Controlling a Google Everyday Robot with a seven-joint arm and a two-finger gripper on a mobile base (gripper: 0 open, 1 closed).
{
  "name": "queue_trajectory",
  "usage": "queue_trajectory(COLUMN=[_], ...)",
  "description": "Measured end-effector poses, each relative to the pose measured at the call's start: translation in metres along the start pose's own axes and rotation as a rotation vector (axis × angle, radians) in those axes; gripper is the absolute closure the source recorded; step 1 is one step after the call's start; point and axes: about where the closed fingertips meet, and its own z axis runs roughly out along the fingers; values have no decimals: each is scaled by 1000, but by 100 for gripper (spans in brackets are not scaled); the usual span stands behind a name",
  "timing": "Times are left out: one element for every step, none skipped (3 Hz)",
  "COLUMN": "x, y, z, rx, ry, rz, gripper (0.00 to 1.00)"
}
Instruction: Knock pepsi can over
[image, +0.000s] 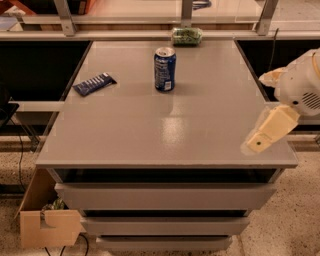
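The pepsi can is dark blue with a silver top and white markings. It stands upright on the grey table, at the far middle. My gripper is cream and white and hangs over the table's right front edge. It is well to the right of the can and nearer the front, and touches nothing.
A flat dark blue snack bar wrapper lies at the table's left. A green can lies on its side at the far edge behind the pepsi can. A cardboard box sits on the floor at the lower left. Metal rails run behind the table.
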Motion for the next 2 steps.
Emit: queue_trajectory(x=[-21,-22], y=[-9,-9], z=[3,3], rx=[31,32], ry=[-110,-111], rz=[46,44], gripper=[0,0])
